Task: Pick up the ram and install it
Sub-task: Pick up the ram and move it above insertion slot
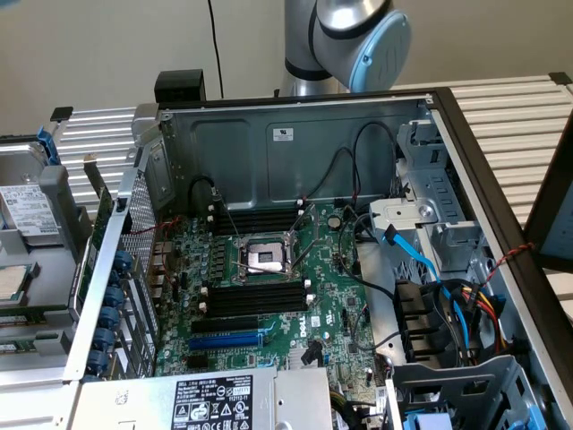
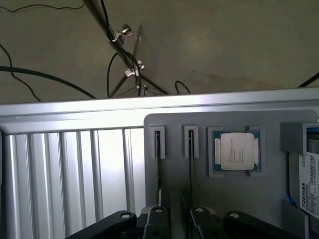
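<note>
My gripper (image 2: 178,219) hangs over a grey parts holder (image 2: 269,199) that lies on a ribbed metal table. Two narrow slots (image 2: 158,142) in the holder sit just ahead of the gripper, and a thin dark edge runs down each. I cannot tell whether either edge is the ram; its green board is hidden. In the exterior view the open computer case (image 1: 295,134) shows the green motherboard (image 1: 336,313) with long black memory slots (image 1: 255,300) in front of the processor socket (image 1: 266,258) and more behind it (image 1: 255,219). The arm's grey and blue joint (image 1: 354,40) rises behind the case.
A processor chip (image 2: 236,152) rests in a pocket of the holder beside the slots, and a labelled drive (image 2: 308,181) lies at its edge. Black, blue and red cables (image 1: 448,296) crowd the case at the exterior view's right. A power supply (image 1: 210,403) fills the front.
</note>
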### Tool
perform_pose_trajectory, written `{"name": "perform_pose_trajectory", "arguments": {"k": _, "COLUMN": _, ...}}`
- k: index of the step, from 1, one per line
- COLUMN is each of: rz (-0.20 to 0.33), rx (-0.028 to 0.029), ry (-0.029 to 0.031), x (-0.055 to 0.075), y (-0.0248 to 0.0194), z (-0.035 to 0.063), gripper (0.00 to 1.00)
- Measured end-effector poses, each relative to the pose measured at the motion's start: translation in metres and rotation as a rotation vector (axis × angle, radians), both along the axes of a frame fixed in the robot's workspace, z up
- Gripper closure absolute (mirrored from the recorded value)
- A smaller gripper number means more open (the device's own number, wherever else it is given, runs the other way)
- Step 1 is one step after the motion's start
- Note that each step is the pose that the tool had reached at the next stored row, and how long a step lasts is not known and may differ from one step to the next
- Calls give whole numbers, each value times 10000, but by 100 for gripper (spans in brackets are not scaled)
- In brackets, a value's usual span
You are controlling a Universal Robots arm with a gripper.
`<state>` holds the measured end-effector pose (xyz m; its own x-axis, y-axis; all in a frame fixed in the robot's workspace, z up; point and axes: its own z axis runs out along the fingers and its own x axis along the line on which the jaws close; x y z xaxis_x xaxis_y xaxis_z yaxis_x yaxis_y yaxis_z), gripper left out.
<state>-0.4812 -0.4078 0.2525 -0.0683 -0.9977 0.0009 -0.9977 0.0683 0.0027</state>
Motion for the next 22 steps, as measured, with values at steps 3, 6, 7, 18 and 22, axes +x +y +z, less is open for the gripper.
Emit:
{"name": "perform_pose_trajectory", "arguments": {"k": 3, "rz": 0, "rx": 0, "ry": 1, "x": 0, "y": -10, "z": -55, "gripper": 77}}
{"name": "perform_pose_trajectory", "arguments": {"k": 6, "rz": 0, "rx": 1, "ry": -1, "x": 0, "y": -18, "z": -110, "gripper": 77}}
{"name": "perform_pose_trajectory", "arguments": {"k": 7, "rz": 0, "rx": 0, "ry": 0, "x": 0, "y": -20, "z": -129, "gripper": 77}}
{"name": "perform_pose_trajectory", "arguments": {"k": 18, "rz": 0, "rx": -3, "ry": 1, "x": 0, "y": -34, "z": -299, "gripper": 77}}
{"name": "perform_pose_trajectory", "arguments": {"k": 22, "rz": 2, "rx": -3, "ry": -1, "x": 1, "y": -44, "z": -300, "gripper": 77}}
